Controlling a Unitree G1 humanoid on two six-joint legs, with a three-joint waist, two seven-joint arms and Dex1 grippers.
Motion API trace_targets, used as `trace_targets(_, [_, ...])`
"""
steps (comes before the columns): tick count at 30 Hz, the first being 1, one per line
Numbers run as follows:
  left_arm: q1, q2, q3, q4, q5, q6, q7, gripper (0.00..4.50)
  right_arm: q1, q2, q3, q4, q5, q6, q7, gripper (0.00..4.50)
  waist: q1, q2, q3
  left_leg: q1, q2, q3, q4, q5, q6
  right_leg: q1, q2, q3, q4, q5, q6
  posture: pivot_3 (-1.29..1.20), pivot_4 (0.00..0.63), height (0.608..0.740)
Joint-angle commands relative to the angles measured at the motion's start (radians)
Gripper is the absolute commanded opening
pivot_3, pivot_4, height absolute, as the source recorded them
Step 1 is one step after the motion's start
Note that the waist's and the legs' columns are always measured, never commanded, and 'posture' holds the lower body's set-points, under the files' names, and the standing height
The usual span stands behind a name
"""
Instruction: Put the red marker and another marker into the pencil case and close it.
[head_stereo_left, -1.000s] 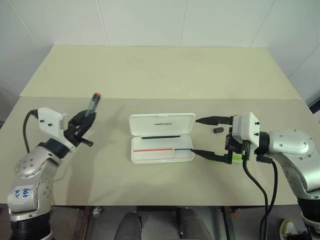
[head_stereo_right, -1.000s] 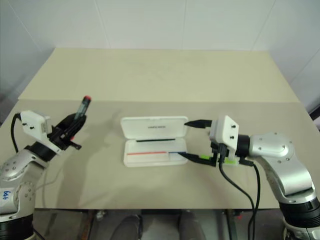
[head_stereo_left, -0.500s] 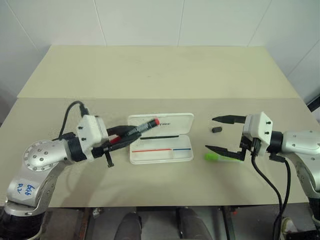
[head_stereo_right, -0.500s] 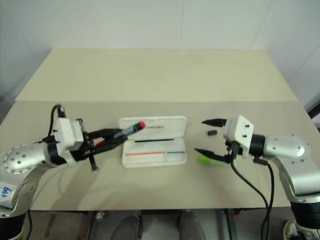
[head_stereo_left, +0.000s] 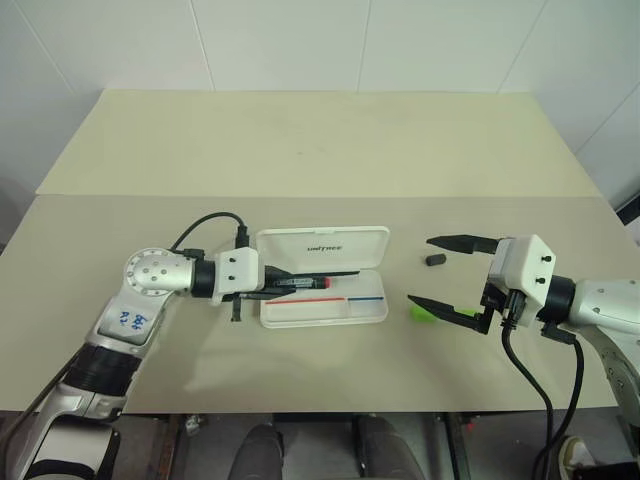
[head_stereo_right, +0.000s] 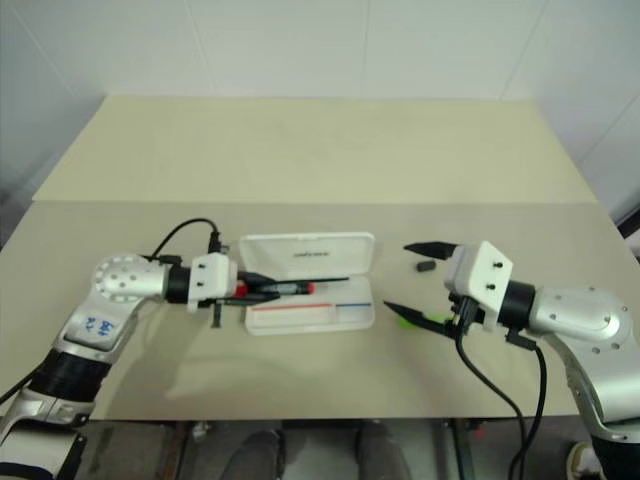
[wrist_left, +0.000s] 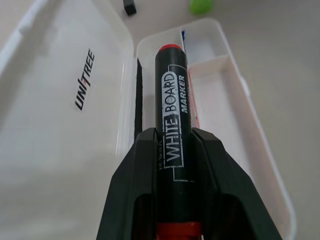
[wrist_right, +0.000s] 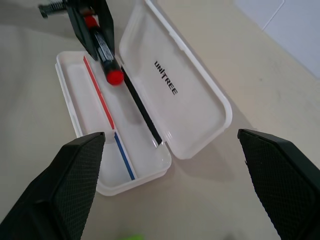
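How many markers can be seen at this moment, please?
2. The red marker is held by the left gripper over the open pencil case. The lime-green marker lies on the table beside the case, partly hidden.

The open case lies at the table's centre, lid toward 12 o'clock. From 9 o'clock the left gripper holds the red marker over the tray. At 3 o'clock the right gripper gapes above the green marker; a black stub lies nearby.
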Motion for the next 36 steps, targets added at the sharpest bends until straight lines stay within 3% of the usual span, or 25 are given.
trace_targets(1, [-0.066, -0.043, -0.02, 0.039, 0.033, -0.018, 0.02, 0.62, 0.014, 0.011, -0.03, -0.063, 0.024, 0.014, -0.037, 4.5, 0.0, 0.0, 0.0, 0.0, 0.0, 0.0, 0.0, 0.0, 0.0, 0.0, 0.0, 0.0, 0.0, 0.0, 0.0, 0.0, 0.15, 0.74])
trace_targets(9, [-0.045, -0.103, -0.062, 0.01, 0.058, 0.005, 0.025, 0.62, 0.03, 0.014, -0.036, -0.096, 0.035, 0.038, -0.074, 4.5, -0.002, 0.0, 0.0, 0.0, 0.0, 0.0, 0.001, 0.0, 0.0, 0.0, 0.0, 0.0, 0.002, 0.0, 0.001, 0.0, 0.15, 0.74])
trace_targets(18, [0.018, -0.101, -0.072, -0.046, 0.081, 0.028, 0.038, 0.62, 0.016, 0.015, -0.028, -0.096, 0.045, 0.048, -0.089, 4.5, 0.0, 0.0, 0.0, 0.0, 0.0, 0.0, 0.002, 0.0, 0.0, 0.0, 0.0, 0.001, 0.003, 0.0, 0.001, 0.0, 0.15, 0.74])
trace_targets(34, [-0.003, -0.102, -0.057, -0.022, 0.114, 0.022, 0.111, 0.62, -0.006, 0.029, -0.006, -0.086, 0.048, 0.053, -0.091, 4.5, 0.0, 0.0, 0.0, 0.001, 0.0, 0.0, 0.002, 0.0, 0.0, 0.0, 0.0, 0.001, 0.003, 0.0, 0.001, 0.0, 0.15, 0.74])
trace_targets(36, [-0.003, -0.102, -0.058, -0.022, 0.115, 0.021, 0.111, 1.4, -0.006, 0.03, -0.006, -0.087, 0.048, 0.054, -0.092, 4.5, 0.0, 0.0, 0.0, 0.001, 0.0, 0.0, 0.002, 0.0, 0.0, 0.0, 0.0, 0.001, 0.003, 0.0, 0.001, 0.0, 0.15, 0.74])
